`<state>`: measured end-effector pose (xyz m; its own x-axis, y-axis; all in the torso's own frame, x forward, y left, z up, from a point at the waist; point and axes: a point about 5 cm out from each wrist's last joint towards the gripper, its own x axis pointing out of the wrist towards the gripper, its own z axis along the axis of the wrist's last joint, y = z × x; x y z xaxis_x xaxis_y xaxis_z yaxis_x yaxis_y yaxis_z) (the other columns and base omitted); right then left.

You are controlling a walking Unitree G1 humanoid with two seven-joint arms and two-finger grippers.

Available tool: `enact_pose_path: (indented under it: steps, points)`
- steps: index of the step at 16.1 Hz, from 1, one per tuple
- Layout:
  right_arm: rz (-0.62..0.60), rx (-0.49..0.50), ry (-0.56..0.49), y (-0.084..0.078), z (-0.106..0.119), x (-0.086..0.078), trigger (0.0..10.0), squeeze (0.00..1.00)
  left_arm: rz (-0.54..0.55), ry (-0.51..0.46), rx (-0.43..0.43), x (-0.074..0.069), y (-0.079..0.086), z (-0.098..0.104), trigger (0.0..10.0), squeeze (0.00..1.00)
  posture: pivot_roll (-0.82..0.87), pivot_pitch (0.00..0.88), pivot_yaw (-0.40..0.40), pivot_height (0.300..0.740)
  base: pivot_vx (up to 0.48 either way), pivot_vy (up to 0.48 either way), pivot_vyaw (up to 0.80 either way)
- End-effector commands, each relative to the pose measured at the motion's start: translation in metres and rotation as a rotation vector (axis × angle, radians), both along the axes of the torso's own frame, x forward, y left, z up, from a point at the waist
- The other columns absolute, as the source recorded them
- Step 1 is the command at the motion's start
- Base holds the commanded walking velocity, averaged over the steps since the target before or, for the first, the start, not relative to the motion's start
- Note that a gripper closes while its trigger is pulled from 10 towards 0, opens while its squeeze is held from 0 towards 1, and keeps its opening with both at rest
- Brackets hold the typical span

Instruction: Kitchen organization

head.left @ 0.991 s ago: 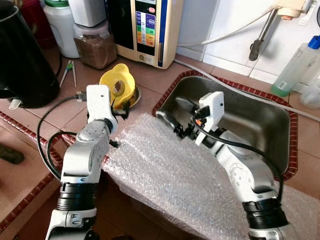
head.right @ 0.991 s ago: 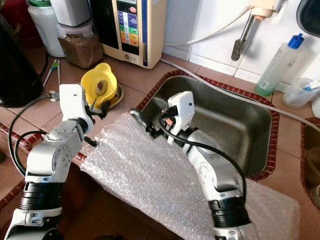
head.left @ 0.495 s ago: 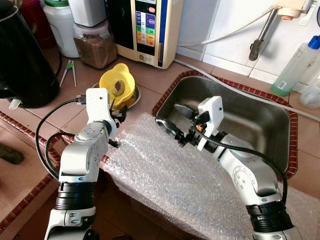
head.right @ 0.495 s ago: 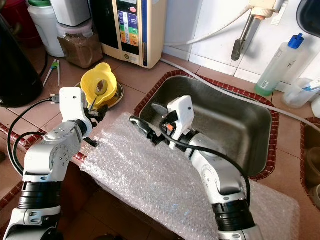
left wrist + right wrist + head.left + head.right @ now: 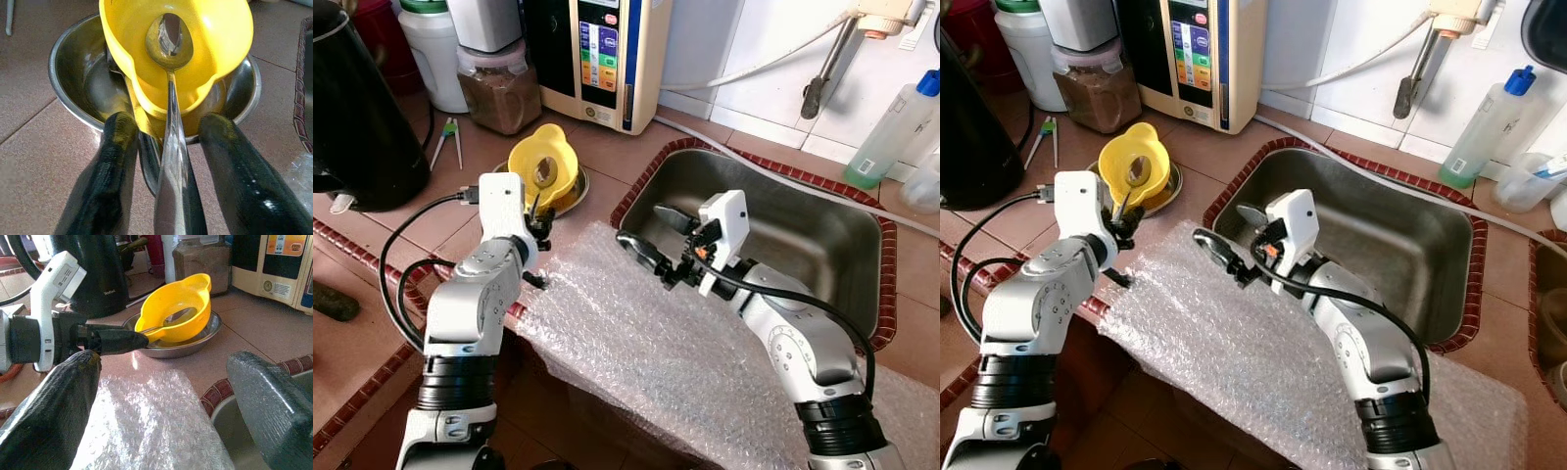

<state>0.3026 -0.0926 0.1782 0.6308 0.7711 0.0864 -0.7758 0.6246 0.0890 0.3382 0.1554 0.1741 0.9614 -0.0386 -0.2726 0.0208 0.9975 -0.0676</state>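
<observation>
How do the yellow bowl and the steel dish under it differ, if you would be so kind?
The yellow bowl is bright plastic-looking, deep and tilted; the steel dish is shiny metal, shallow, wider and lies flat on the counter. The bowl holds a spoon; the dish holds the bowl. Both are round.

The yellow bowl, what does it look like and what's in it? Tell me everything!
The yellow bowl looks like shiny plastic, with a pouring lip and a small handle tab on its rim. It sits tilted inside a shallow metal dish on the brown tiled counter, left of the sink. A metal spoon lies in it, bowl end inside and handle sticking out over the edge. The left gripper is right at it, one open black finger on each side of the spoon handle.
</observation>
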Motion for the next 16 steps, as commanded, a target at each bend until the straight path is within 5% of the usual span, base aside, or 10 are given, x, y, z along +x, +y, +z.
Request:
enact_pose_path:
  steps: [1, 16]
  points:
    - [0.018, -0.012, -0.014, 0.001, 0.003, -0.002, 10.0, 0.00, -0.020, 0.000, -0.003, 0.002, -0.002, 0.004, 0.0, 0.00, 0.01, 0.094, -0.043, 0.740, 0.000, 0.000, 0.00]
    - [0.022, -0.031, -0.002, 0.003, -0.003, -0.002, 10.0, 0.00, -0.038, -0.036, 0.009, 0.003, 0.009, 0.011, 0.0, 0.00, 0.02, 0.088, -0.041, 0.740, 0.000, 0.000, 0.00]
